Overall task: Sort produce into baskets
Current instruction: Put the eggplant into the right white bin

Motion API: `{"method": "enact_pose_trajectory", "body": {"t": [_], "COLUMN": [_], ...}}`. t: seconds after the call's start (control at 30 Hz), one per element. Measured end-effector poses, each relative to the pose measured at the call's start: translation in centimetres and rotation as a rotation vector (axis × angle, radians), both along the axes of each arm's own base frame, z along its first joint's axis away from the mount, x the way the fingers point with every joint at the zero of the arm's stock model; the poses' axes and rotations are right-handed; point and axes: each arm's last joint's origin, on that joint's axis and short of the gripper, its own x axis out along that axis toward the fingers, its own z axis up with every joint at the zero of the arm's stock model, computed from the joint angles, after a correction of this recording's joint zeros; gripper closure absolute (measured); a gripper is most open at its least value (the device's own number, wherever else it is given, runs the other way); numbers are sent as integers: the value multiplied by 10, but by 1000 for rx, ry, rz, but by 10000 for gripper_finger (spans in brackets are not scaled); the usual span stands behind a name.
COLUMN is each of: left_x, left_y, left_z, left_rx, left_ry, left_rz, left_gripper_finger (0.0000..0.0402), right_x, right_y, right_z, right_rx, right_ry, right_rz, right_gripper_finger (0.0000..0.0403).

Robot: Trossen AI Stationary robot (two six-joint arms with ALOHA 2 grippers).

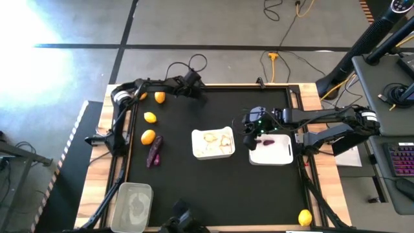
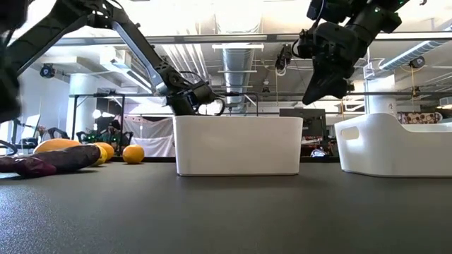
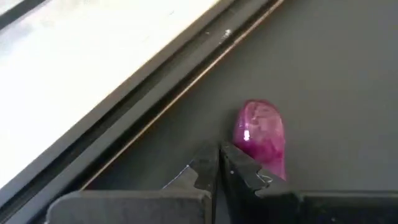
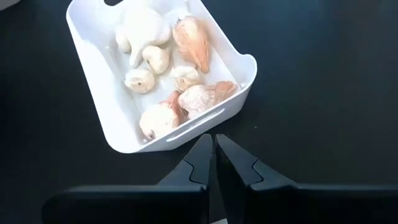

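The right gripper (image 1: 253, 137) hangs with its fingers pressed together and empty, above the mat between the two white trays, just beside the right-hand white tray (image 1: 284, 157), which holds one dark purple piece (image 1: 265, 138). By my reading, a drop into that tray is just finished and the next pick has not begun. The left gripper (image 1: 192, 86) sits low at the far edge of the mat, its fingers likewise closed on nothing, with a glossy magenta piece (image 3: 261, 134) lying just past its fingertips in the left wrist view. The middle white tray (image 1: 213, 144) is already filled with pale garlic-like bulbs (image 4: 155, 87); the right wrist view shows about eight, some tinged pink, though they overlap and the count is uncertain. The clear tub (image 1: 132, 206) at the near left corner looks empty. Loose produce still to sort: four yellow-orange fruits (image 1: 150, 117) along the left side, a fifth yellow fruit (image 1: 305, 217) alone at the near right corner, and a dark purple vegetable (image 1: 154, 150) lying beside the nearest of the four. The next move probably calls for an arm to open its fingers, descend on a loose piece, most easily the left arm on the purple vegetable or a fruit, and carry it to the matching bin
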Motion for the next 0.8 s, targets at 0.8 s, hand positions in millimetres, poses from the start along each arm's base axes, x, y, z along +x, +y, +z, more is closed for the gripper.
{"method": "enact_pose_trajectory", "body": {"t": [0.8], "left_x": [46], "left_y": [-52], "left_z": [57], "left_rx": [5], "left_ry": [-190], "left_rz": [-345], "left_gripper_finger": [401], "right_x": [6], "right_y": [-8], "right_z": [8], "right_rx": [-125], "right_ry": [-88], "right_rz": [-36], "right_gripper_finger": [390]}}
